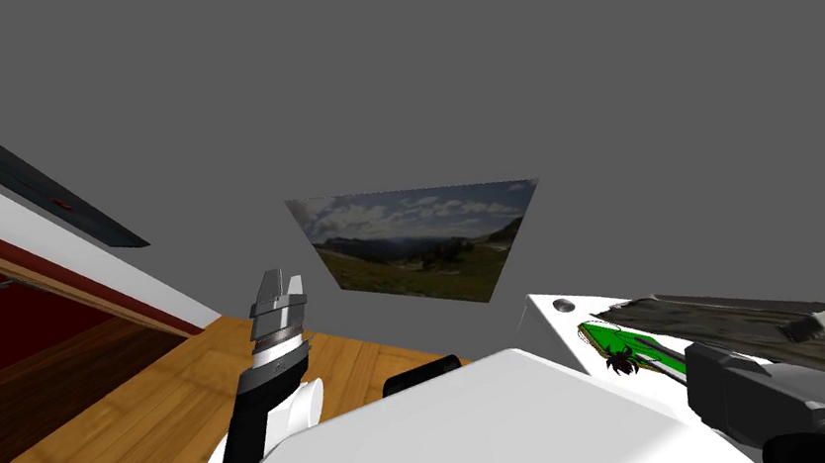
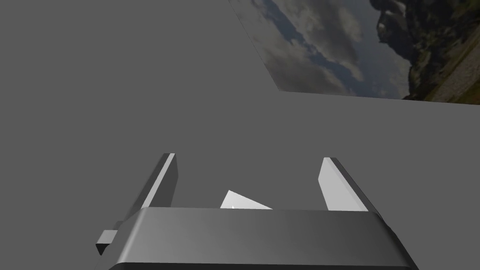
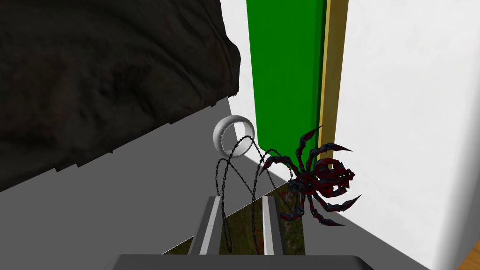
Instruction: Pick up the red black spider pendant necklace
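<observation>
R claw [image 3: 240, 199] pinches spider necklace [image 3: 323, 180] chain beside green board [image 3: 281, 70], dark slab [image 3: 108, 70] close; L claw [image 2: 248, 157] spread.

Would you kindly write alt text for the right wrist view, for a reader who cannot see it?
The right gripper pinches the thin chain of the spider pendant necklace, its red-and-black spider beside the fingers, with a green panel and white surface behind.
</observation>
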### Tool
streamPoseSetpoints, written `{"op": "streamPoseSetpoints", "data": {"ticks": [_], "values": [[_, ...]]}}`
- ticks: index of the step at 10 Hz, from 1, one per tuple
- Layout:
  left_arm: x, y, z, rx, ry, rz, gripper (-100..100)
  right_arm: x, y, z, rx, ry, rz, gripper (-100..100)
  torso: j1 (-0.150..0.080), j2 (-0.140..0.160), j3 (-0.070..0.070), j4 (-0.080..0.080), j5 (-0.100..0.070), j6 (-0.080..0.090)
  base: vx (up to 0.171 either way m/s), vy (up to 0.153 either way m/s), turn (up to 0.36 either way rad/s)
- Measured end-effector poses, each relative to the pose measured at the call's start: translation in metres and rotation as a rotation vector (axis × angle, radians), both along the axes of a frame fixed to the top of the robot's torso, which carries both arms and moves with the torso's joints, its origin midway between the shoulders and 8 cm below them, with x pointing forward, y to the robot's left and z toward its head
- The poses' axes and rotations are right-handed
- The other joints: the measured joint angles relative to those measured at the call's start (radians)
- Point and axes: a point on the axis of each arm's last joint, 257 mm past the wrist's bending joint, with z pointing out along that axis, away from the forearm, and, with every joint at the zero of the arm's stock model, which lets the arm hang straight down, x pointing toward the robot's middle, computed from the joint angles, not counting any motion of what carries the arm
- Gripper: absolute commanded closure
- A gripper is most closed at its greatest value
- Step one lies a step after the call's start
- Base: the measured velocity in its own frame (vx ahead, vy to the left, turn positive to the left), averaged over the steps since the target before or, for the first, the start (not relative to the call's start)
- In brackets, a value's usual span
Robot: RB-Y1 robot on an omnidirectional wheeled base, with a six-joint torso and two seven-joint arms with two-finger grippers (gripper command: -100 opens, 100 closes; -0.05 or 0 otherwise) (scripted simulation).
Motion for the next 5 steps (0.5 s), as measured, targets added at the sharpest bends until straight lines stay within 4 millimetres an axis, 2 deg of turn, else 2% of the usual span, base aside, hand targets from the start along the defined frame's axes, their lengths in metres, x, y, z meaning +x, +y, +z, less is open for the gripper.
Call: {"op": "streamPoseSetpoints", "data": {"ticks": [1, 2, 3, 4, 5], "values": [[0.0, 0.0, 0.0, 0.0, 0.0, 0.0, 0, 0.0, 0.0, 0.0, 0.0, 0.0, 0.0, 100, 0.0, 0.0, 0.0, 0.0, 0.0, 0.0, 0.0, 0.0, 0.0], [0.0, 0.0, 0.0, 0.0, 0.0, 0.0, 0, 0.0, 0.0, 0.0, 0.0, 0.0, 0.0, 0, 0.0, 0.0, 0.0, 0.0, 0.0, 0.0, 0.0, 0.0, 0.0], [0.0, 0.0, 0.0, 0.0, 0.0, 0.0, 0, 0.0, 0.0, 0.0, 0.0, 0.0, 0.0, 100, 0.0, 0.0, 0.0, 0.0, 0.0, 0.0, -0.041, 0.003, -0.094], [0.0, 0.0, 0.0, 0.0, 0.0, 0.0, 0, 0.0009, 0.0026, 0.0034, -0.001, 0.001, 0.006, 100, 0.001, 0.003, 0.001, 0.0, 0.0, 0.001, -0.027, 0.004, -0.029], [0.0, 0.0, 0.0, 0.0, 0.0, 0.0, 0, 0.0009, 0.0029, 0.0039, -0.001, 0.002, 0.007, 0, 0.0, 0.002, 0.001, 0.001, 0.0, 0.0, 0.0, 0.0, 0.0]]}}
